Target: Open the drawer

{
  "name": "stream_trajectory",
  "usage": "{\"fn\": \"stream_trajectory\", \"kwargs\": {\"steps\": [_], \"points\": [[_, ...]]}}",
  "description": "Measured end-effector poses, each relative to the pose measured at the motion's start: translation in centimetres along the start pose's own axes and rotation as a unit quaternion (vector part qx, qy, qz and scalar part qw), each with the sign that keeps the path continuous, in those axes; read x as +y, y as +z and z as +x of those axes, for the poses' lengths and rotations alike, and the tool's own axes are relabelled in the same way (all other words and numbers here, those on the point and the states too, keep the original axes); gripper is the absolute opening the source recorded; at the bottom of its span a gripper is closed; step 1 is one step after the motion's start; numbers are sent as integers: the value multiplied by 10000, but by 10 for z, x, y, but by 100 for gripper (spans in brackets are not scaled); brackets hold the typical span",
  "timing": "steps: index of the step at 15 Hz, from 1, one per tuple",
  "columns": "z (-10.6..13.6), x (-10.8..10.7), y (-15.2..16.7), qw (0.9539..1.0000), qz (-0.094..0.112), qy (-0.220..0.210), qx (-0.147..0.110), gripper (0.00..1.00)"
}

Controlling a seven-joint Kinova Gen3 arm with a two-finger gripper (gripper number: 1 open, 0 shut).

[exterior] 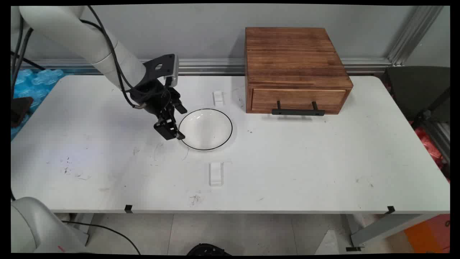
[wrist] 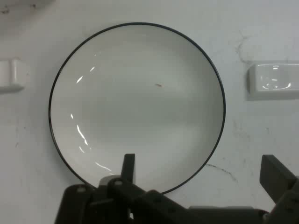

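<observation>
A white bowl [exterior: 206,129] with a thin black rim sits on the white table [exterior: 305,162], a little left of its middle, and nothing lies in it. My black gripper [exterior: 180,123] hangs low at the bowl's left rim and is open. In the hand view the bowl [wrist: 135,102] fills the middle. There the gripper [wrist: 201,163] straddles the near rim: one finger [wrist: 128,168] stands over the bowl's inside, the other finger [wrist: 276,173] over the bare table outside. Nothing is held.
A wooden drawer box [exterior: 294,68] stands at the back right, its drawer shut, with a black handle [exterior: 297,112]. One small white block [exterior: 217,98] lies behind the bowl and another white block [exterior: 216,173] in front of it. Both blocks [wrist: 10,74] [wrist: 273,80] show beside the bowl in the hand view.
</observation>
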Motion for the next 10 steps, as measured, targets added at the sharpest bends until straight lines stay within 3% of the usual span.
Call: {"fn": "stream_trajectory", "kwargs": {"steps": [10], "points": [[5, 3, 0, 9999, -65, 109, -44, 100]]}}
